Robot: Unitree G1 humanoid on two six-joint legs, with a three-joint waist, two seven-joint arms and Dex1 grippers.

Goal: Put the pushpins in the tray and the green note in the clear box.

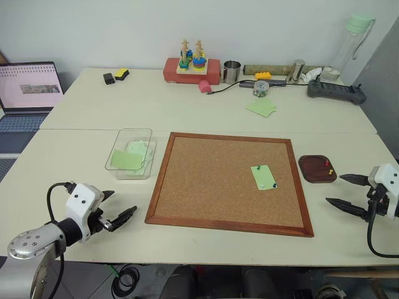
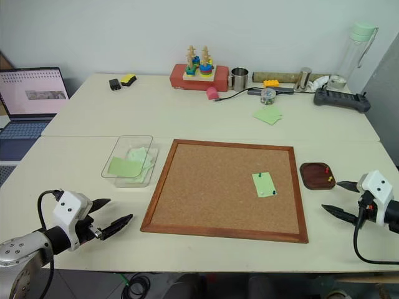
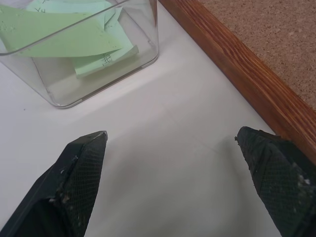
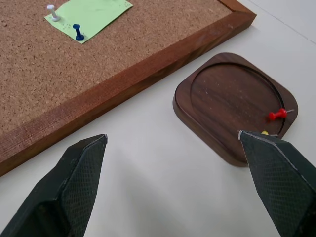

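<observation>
On the cork board [image 1: 218,180] lies the green note [image 1: 264,177], held by three pushpins: a white-headed one [image 4: 51,11], a blue one [image 4: 77,32] and a dark one. The dark wooden tray [image 1: 312,167] sits just right of the board, with a red pushpin [image 4: 277,114] and a yellow one [image 4: 265,132] in it. The clear box [image 1: 113,149] stands left of the board and holds several green notes. My left gripper [image 1: 123,202] is open, near the box and the board's front left corner. Near the tray, my right gripper [image 1: 335,189] is open and empty.
Loose green notes [image 1: 261,107] lie at the back of the table. Along the far edge are a red box with a stacking toy [image 1: 192,65], a metal cup [image 1: 232,71], a bottle [image 1: 352,43] and a black controller [image 1: 336,91]. A laptop [image 1: 28,87] stands far left.
</observation>
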